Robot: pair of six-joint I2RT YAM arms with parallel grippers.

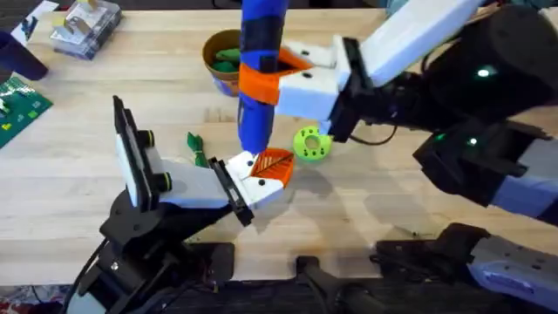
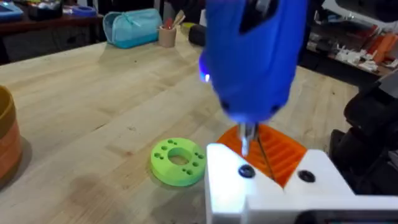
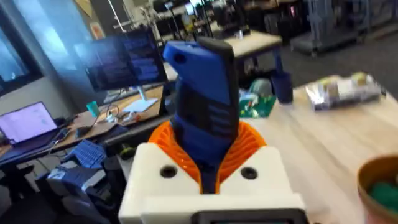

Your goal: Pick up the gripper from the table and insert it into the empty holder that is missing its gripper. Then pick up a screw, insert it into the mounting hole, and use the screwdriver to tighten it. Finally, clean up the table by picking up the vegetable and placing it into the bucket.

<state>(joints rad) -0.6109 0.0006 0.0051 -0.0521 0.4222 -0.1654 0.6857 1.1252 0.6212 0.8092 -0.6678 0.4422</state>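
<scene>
Right gripper (image 1: 277, 77) is clenching the screwdriver (image 1: 260, 70) around its blue body, holding it upright near table centre. The tip is coming down on the white base of the orange gripper (image 1: 273, 166), which is sitting in the holder (image 1: 187, 185) at about 6 o'clock from the right gripper.

Left wrist view is giving the close-up: the screwdriver (image 2: 252, 56) has a small blue light on, and its metal tip is meeting the white base just above a dark hole, with the orange ribbed finger (image 2: 273, 149) behind it. The left arm's own jaws are shut.

Right wrist view is showing the right gripper (image 3: 208, 171) with its orange pads (image 3: 245, 146) pressing both sides of the blue body (image 3: 202, 106).

Overhead is adding the rest: bucket (image 1: 214, 65) at 11 o'clock from the holder end, green pieces inside it; green disc (image 1: 311, 144) at 2 o'clock; vegetable (image 1: 198, 146) lying on the table (image 1: 70, 174) at 9 o'clock, just beside the holder.
</scene>
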